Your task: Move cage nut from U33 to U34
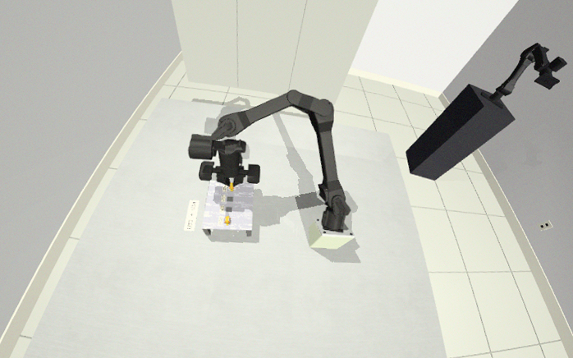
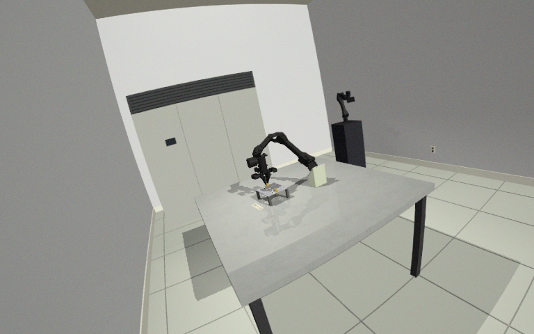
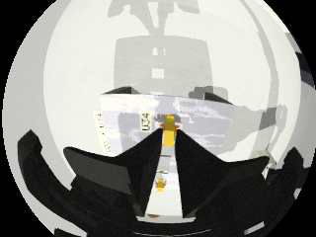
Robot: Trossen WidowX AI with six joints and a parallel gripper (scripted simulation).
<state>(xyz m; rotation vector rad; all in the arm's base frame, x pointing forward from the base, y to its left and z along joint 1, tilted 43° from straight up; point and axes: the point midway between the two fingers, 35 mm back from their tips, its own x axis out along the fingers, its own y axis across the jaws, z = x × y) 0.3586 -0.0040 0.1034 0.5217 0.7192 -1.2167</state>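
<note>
1. Pincer (image 1: pixel 231 184) (image 2: pixel 267 184) (image 3: pixel 169 133) of ours is clamped on the yellow cage nut (image 1: pixel 231 187) (image 2: pixel 267 185) (image 3: pixel 169 132), which sits between its tips beside the U34 label (image 3: pixel 144 118).
2. We cannot tell whether it is seated.
3. Beneath our pincer stands the rail plate (image 1: pixel 243 212) (image 2: pixel 278 188) (image 3: pixel 207 118), carrying the other nut (image 1: pixel 227 220) (image 2: pixel 276 191) (image 3: pixel 160 185).

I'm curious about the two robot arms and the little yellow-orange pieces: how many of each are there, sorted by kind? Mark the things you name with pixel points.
Robot arms: 2, one on the table (image 1: pixel 326 156) (image 2: pixel 293 147), one on a tall dark stand (image 1: pixel 519 70) (image 2: pixel 342 106)
Yellow-orange cage nuts: 2, one between the fingers (image 1: pixel 231 187) (image 2: pixel 267 185), one farther along the plate (image 1: pixel 227 220) (image 2: pixel 276 191) (image 3: pixel 160 185)
Total: 4
</note>
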